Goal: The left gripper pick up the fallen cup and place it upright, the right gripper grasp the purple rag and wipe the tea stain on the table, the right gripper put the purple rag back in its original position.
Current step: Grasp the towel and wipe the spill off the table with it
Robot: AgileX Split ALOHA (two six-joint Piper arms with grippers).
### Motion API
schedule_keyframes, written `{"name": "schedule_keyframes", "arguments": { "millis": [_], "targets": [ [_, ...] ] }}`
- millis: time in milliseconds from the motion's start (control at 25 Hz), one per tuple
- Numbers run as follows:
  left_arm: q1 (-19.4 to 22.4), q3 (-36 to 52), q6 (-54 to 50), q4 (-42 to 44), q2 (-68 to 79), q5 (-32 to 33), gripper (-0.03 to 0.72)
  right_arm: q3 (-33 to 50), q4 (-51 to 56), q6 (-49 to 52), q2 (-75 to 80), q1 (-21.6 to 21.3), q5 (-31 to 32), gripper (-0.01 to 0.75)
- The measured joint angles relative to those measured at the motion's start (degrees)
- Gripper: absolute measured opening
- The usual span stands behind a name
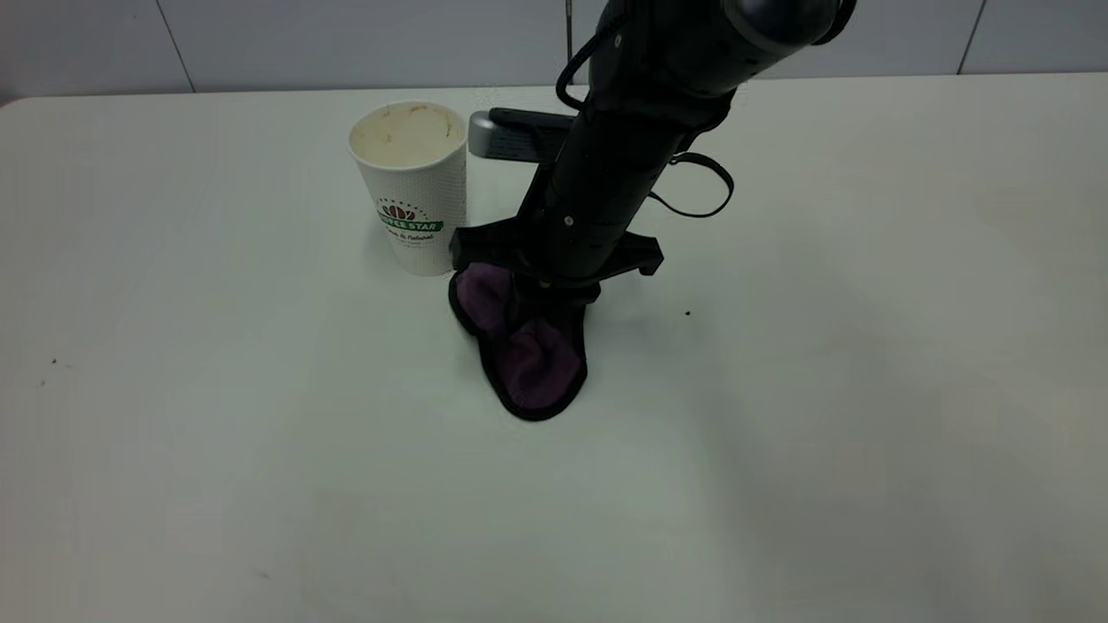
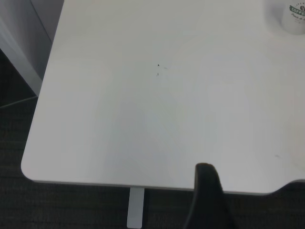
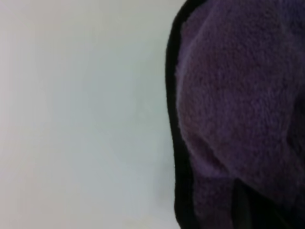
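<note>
The cup [image 1: 414,186] stands upright on the white table [image 1: 173,433], and its base also shows at the edge of the left wrist view [image 2: 293,16]. The purple rag [image 1: 524,350] lies bunched on the table just beside the cup's foot. My right gripper [image 1: 544,298] comes down onto the rag's upper end and is shut on it. The rag fills the right half of the right wrist view [image 3: 238,109]. Brownish stains show inside the cup. My left gripper [image 2: 248,200] hangs open and empty over the table's near corner, far from the cup; both dark fingers show.
A black-and-silver part [image 1: 506,134] sits beside the cup on the right arm. A black cable loop [image 1: 705,186] hangs off the arm. A tiny black speck [image 1: 688,313] lies right of the rag. The table's rounded corner and edge [image 2: 28,164] show below the left gripper.
</note>
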Motion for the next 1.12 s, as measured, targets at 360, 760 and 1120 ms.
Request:
{"name": "schedule_keyframes", "arguments": {
  "millis": [360,760,1120],
  "targets": [
    [0.0,0.0,0.0,0.0,0.0,0.0,0.545,-0.1,0.5,-0.6,2.0,0.2,-5.4,0.12],
    [0.0,0.0,0.0,0.0,0.0,0.0,0.545,-1.0,-2.0,-0.7,3.4,-3.4,-11.9,0.127],
    [0.0,0.0,0.0,0.0,0.0,0.0,0.545,-1.6,-3.5,-0.7,3.1,-11.4,-5.2,0.127]
  ]
}}
